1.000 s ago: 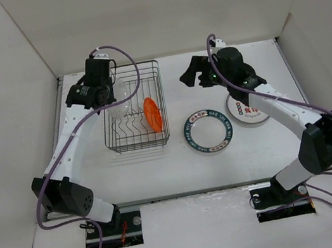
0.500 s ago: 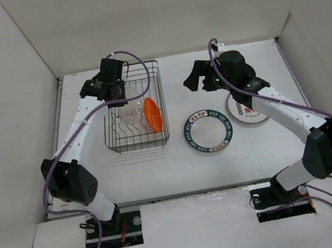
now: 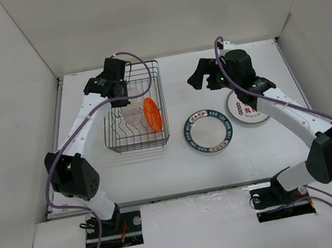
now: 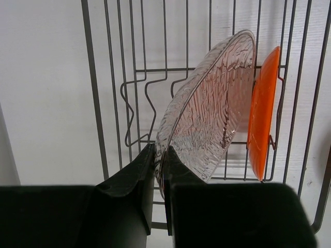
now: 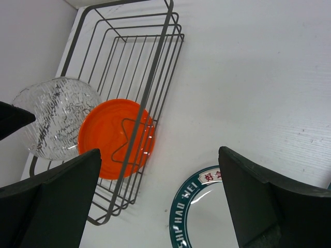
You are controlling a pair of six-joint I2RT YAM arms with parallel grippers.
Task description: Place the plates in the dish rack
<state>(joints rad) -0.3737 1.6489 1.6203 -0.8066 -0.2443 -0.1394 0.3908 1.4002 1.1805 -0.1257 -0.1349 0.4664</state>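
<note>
In the dish rack (image 3: 138, 145), towards its far end, my left gripper (image 4: 158, 155) is clamped on the clear plate (image 4: 207, 108) by its rim. The plate stands on edge, leaning right towards the orange plate (image 4: 262, 113); I can't tell whether they touch. It's small, see-through, ripple-textured. My right gripper (image 5: 159, 155) hangs wide open over the table, nearer the teal-rimmed plate (image 3: 207, 133).

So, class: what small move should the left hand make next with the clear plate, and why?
Probably ease the left hand down a little so the clear plate settles between the tines of the dish rack. The hand is shut on its rim, and the plate is tilted inside the rack, leaning toward the orange plate.
</note>
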